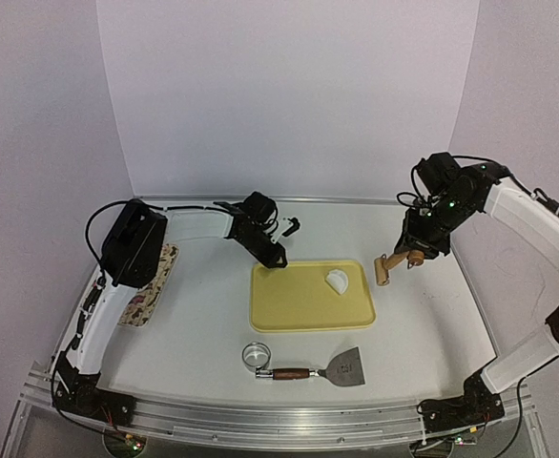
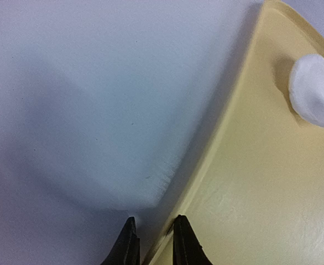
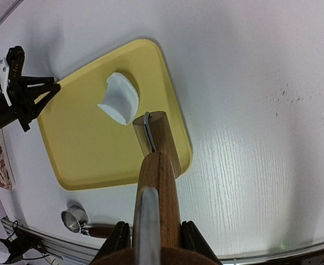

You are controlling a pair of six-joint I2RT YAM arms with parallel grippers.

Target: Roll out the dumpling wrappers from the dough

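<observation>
A lump of white dough (image 1: 338, 281) lies on the far right part of a yellow cutting board (image 1: 299, 305); it also shows in the left wrist view (image 2: 314, 91) and the right wrist view (image 3: 119, 99). A flat round wrapper is in view on the patterned cloth. My right gripper (image 1: 415, 256) is shut on the handle of a wooden roller (image 3: 156, 143) and holds it above the board's right edge. My left gripper (image 1: 275, 258) is at the board's far left corner, and its fingers (image 2: 130, 243) pinch the board's rim (image 2: 167, 232).
A metal ring cutter (image 1: 257, 356) and a wooden-handled scraper (image 1: 341, 367) lie on the table in front of the board. A patterned cloth (image 1: 151, 296) lies at the left, by the left arm. White walls enclose the table.
</observation>
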